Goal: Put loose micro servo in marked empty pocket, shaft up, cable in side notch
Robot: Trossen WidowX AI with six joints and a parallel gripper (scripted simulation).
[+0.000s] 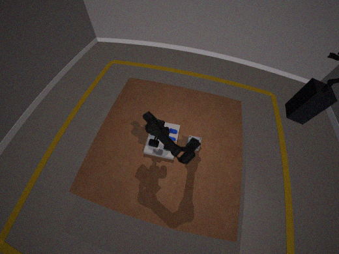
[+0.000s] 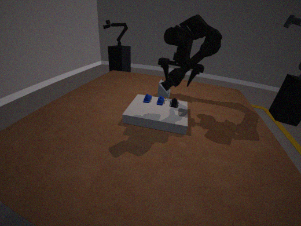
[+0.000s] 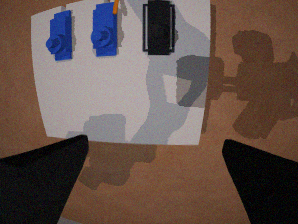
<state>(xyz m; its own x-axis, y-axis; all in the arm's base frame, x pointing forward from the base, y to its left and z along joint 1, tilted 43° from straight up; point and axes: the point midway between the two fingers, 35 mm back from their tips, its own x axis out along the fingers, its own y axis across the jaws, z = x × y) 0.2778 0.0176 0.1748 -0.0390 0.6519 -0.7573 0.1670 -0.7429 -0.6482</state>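
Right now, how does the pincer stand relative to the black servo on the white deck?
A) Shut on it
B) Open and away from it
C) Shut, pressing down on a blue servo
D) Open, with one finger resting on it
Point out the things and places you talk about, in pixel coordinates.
B: the fingers of the pincer [image 2: 180, 76] [image 3: 155, 145] are spread wide, and the black servo [image 2: 173, 103] [image 3: 159, 27] sits apart from both.
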